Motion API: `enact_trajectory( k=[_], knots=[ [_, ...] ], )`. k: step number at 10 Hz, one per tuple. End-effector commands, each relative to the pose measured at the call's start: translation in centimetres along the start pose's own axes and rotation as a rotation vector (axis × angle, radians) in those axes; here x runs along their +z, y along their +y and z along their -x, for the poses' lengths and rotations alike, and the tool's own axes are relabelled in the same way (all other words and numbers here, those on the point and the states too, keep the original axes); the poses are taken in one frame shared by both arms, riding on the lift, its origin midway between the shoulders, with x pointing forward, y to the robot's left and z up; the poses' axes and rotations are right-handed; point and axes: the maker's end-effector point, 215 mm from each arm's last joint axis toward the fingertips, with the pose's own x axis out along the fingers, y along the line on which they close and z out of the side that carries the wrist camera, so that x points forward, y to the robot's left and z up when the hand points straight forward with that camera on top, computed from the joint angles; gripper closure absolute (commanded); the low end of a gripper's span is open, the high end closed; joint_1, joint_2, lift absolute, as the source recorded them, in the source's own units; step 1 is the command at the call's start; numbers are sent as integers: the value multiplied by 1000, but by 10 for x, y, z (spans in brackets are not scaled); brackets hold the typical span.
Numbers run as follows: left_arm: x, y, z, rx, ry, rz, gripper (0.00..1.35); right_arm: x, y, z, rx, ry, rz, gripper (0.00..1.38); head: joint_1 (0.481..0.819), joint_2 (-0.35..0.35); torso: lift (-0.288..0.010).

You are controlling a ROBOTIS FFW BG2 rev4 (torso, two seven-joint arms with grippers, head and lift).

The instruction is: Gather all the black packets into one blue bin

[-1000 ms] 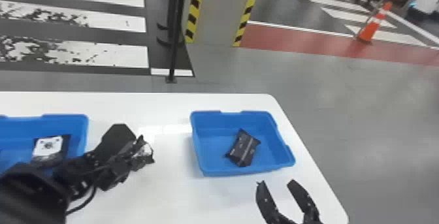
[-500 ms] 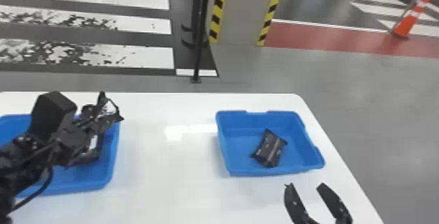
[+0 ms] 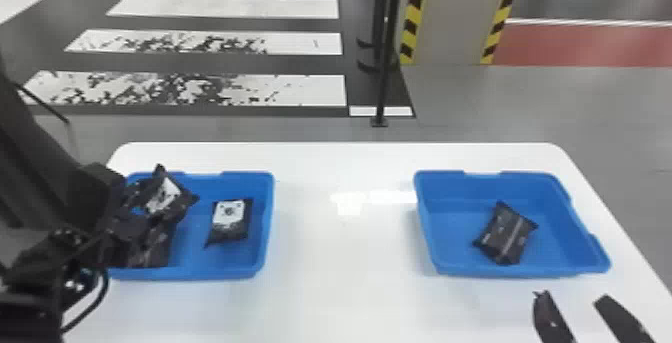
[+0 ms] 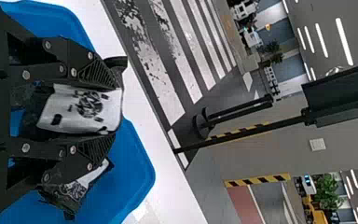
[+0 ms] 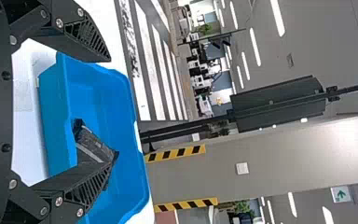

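Over the left blue bin [image 3: 263, 227], my left gripper [image 3: 145, 209] is letting go of a black packet with a white label [image 3: 169, 194]. In the left wrist view, that gripper [image 4: 109, 105] has the packet [image 4: 86, 109] between its fingers. Inside this bin lie another white-labelled packet [image 3: 229, 221] and a dark packet [image 3: 155, 247] partly hidden by the gripper. The right blue bin [image 3: 555, 192] contains one black packet [image 3: 506, 234]. On its near side, my right gripper [image 3: 570, 299] is open; in the right wrist view the same gripper [image 5: 111, 109] has nothing gripped.
Both bins stand on a white table [image 3: 340, 247], with a wide stretch of tabletop between them. A black pole [image 3: 386, 67] and a pillar [image 3: 452, 17] with striped edges stand beyond the table's far edge.
The head view has turned left. My left gripper, still with its packet, has travelled left from beside the left bin to above it. The right gripper stays open near the right bin.
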Motion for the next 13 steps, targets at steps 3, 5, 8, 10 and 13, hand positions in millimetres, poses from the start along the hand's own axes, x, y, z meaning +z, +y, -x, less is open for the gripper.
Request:
enact_trajectory(
  k=[3,5,8,10,13],
  knots=[
    [19,-22,31,-44,-174,81,240,22,7,-25,21,-47,19,240,695,8,-110],
    [52,-35,87,-49,-353,164,249,20,19,-50,57,24,29,240,695,-10,-110],
    [80,-41,177,-13,-462,246,249,-12,23,-71,81,213,2,240,695,-6,-110],
    [72,-45,201,4,-427,288,249,-20,4,-86,53,342,40,240,695,4,-110],
    [72,-63,192,-44,-414,336,262,-19,-35,-114,-20,437,67,240,695,-60,-110]
  ],
)
